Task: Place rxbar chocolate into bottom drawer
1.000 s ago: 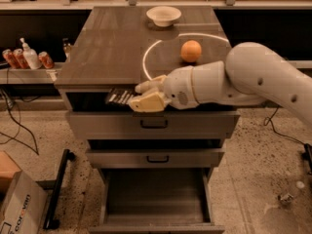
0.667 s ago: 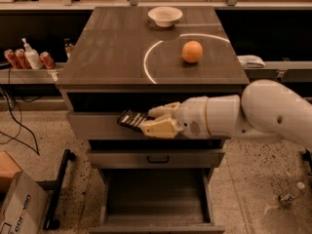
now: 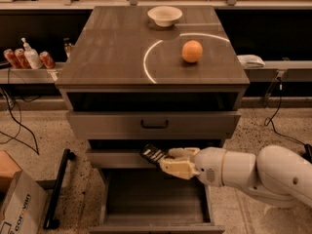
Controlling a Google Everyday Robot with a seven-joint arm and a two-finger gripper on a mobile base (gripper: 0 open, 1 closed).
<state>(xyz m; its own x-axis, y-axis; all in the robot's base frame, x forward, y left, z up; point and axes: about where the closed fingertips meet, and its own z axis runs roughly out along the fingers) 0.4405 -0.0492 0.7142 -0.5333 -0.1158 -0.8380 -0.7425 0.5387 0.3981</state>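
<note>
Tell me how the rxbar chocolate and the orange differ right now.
The rxbar chocolate is flat and dark; the orange is round and bright. The rxbar chocolate is pinched in the gripper in front of the cabinet, above the open bottom drawer; the orange rests free on the cabinet top. Neither is in a drawer.

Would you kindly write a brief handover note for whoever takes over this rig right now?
Gripper: shut on the rxbar chocolate, held in front of the middle drawer, above the open bottom drawer.
Done: bar in hand, bottom drawer open, nothing visible inside it.
Left: lower the bar into the bottom drawer and release.
Orange and bowl sit on the cabinet top.
</note>
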